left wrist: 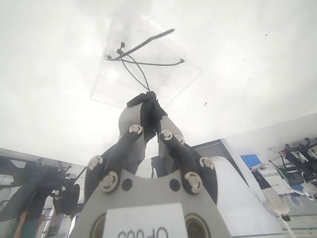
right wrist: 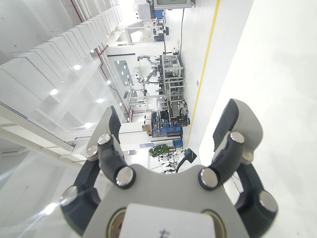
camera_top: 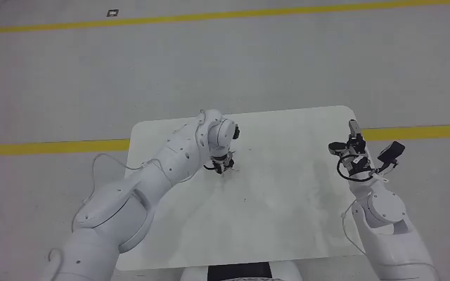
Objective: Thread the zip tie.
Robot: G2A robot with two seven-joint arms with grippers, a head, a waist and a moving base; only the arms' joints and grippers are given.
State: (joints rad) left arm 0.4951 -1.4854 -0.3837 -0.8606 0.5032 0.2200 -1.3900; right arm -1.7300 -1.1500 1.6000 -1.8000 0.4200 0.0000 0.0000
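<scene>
Several thin black zip ties (left wrist: pixel 138 63) lie crossed on a clear plastic sheet (left wrist: pixel 178 80) on the white table (camera_top: pixel 295 211). My left gripper (left wrist: pixel 148 96) points down at the near edge of that sheet, and its fingers are shut on the tail end of a zip tie (left wrist: pixel 142 79) that runs from the fingertips out across the sheet. In the top view my left gripper (camera_top: pixel 223 166) is over the table's middle, towards the back. My right gripper (right wrist: pixel 171 107) is open and holds nothing; it is raised at the table's right edge (camera_top: pixel 346 142) and faces out into the room.
Bare white tabletop surrounds the sheet, with a few small dark specks (left wrist: pixel 205 104) on it. Yellow floor lines (camera_top: pixel 63 147) run behind the table. The right half of the table between the arms is free.
</scene>
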